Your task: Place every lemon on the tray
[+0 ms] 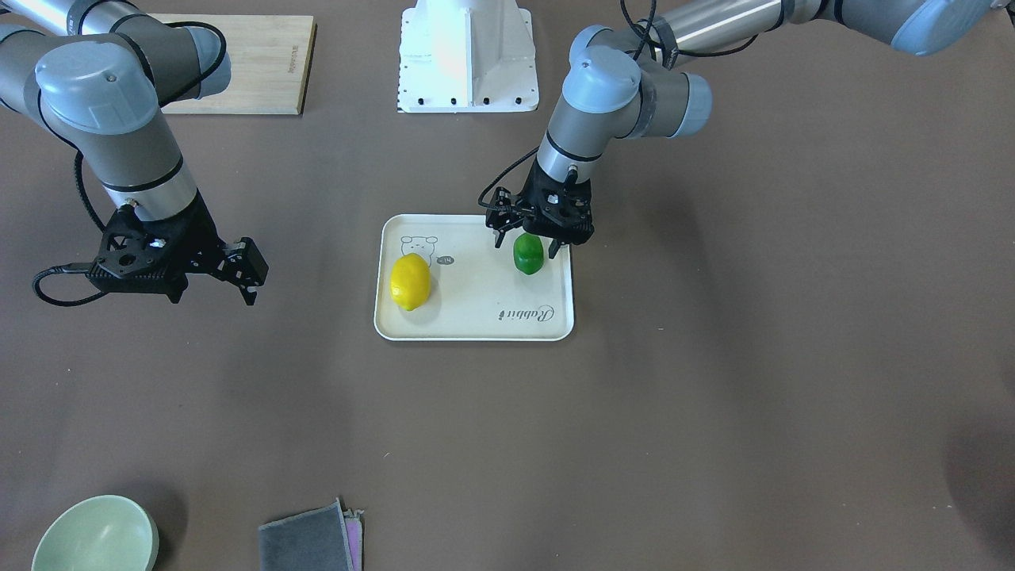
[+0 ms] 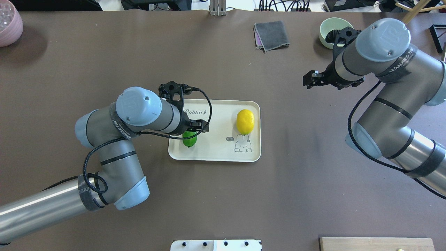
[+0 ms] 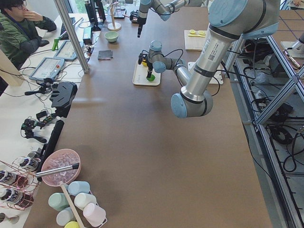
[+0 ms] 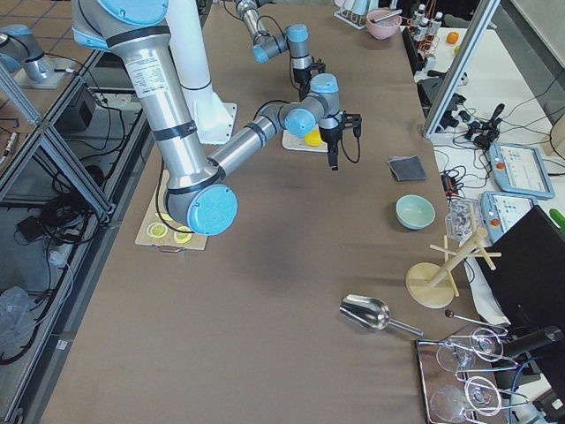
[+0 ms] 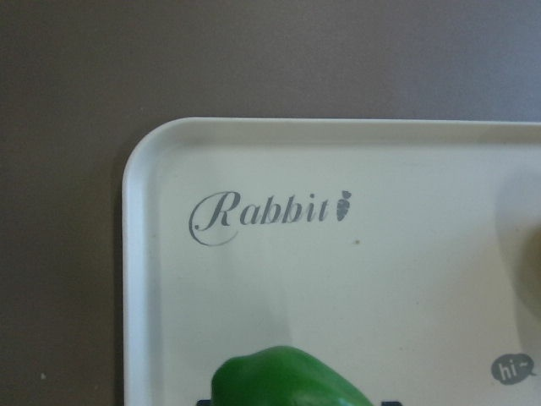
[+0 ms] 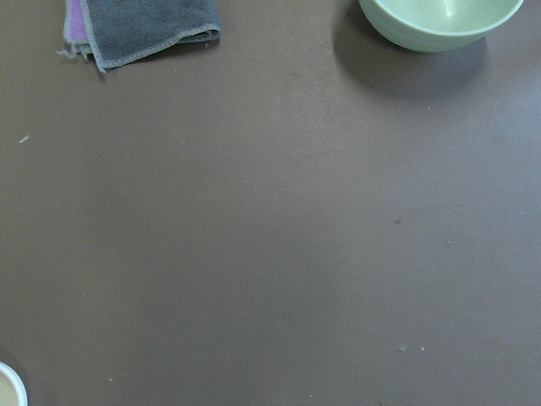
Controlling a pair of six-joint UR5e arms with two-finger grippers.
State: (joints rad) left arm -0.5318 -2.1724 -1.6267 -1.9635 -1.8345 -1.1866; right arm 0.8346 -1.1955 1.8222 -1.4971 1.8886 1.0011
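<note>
Near the middle of the front-facing view the tray (image 1: pixel 484 305) lies flat on the brown table, and both lemons sit on it. In the overhead view the left arm's wrist hides most of the green lemon (image 1: pixel 528 254), so only its lower end pokes out. The left wrist view cuts the same fruit off at the bottom edge, leaving a glossy green hump below the "Rabbit" script. The left gripper (image 1: pixel 526 244) stands over this lemon at the tray's upper right, its fingers spread to either side, with a sliver of cream tray showing beside the fruit. The right gripper (image 1: pixel 250 277) hangs over bare table at the left of the frame, well apart from the tray. Its fingers look parted, though they are seen at an angle, and the right wrist view shows none of them. That view shows only a green bowl (image 6: pixel 439 21) cut by the top edge, a grey cloth (image 6: pixel 144 25) at upper left and a rounded cream edge in the bottom-left corner. The yellow lemon (image 1: pixel 410 281) is bright, oval and nubbed at its ends, resting just below the cartoon drawing on the tray's left half. The green one is slightly smaller and shinier. The tray itself is cream, with rounded corners and a raised white rim.
</note>
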